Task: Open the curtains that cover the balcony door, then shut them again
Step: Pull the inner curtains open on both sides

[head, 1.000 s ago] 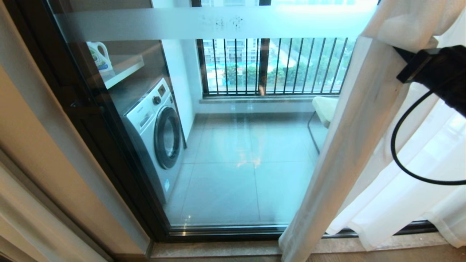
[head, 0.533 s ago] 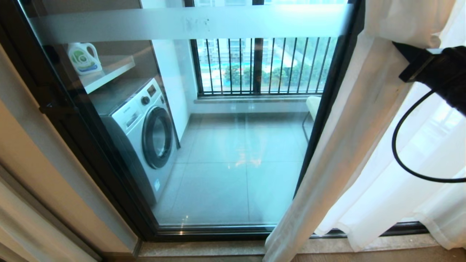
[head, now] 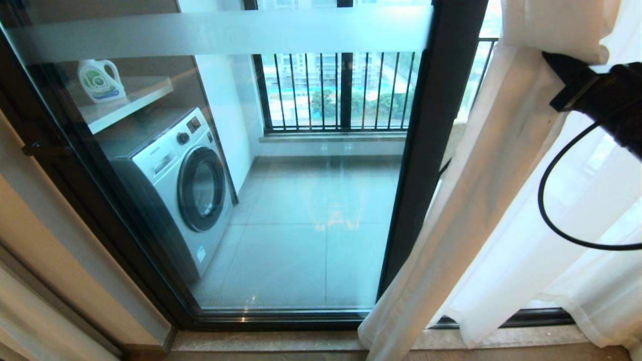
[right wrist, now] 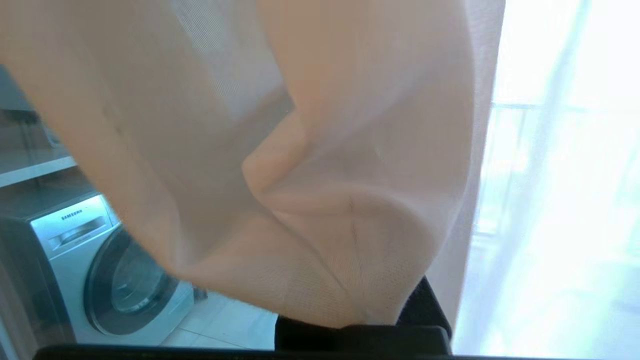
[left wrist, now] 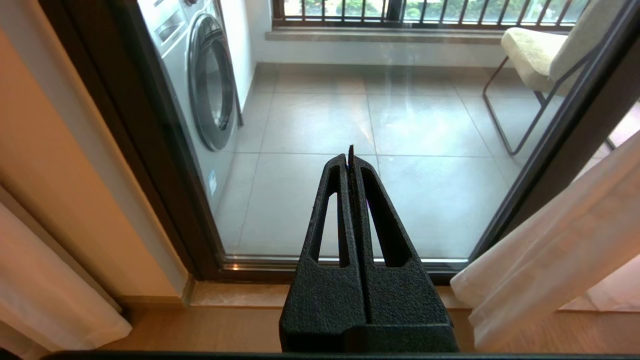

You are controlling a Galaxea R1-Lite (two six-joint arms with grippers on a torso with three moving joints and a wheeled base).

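One curtain (head: 481, 200) is bunched at about 3 o'clock in the head view, and it covers only the right edge of the door (head: 301, 200). Most of the glass is bare. The right gripper (head: 554, 65) sits up at 2 o'clock. Its jaws are pinched tight on a fold of the curtain, and in the right wrist view the cloth (right wrist: 320, 225) is draped right over them.

I think the thin cloth could slip out if the pull is too quick. A hard tug could also strain the curtain where it hangs, up out of sight. The black cable (head: 546, 210) loops close to the cloth and might catch on it.

Long and thin, the curtain runs from 1 o'clock down to 5 o'clock, with its hem low by the sill (head: 281, 341).

The left gripper (left wrist: 350, 155) is parked low in front of the door, jaws pressed together and holding nothing.
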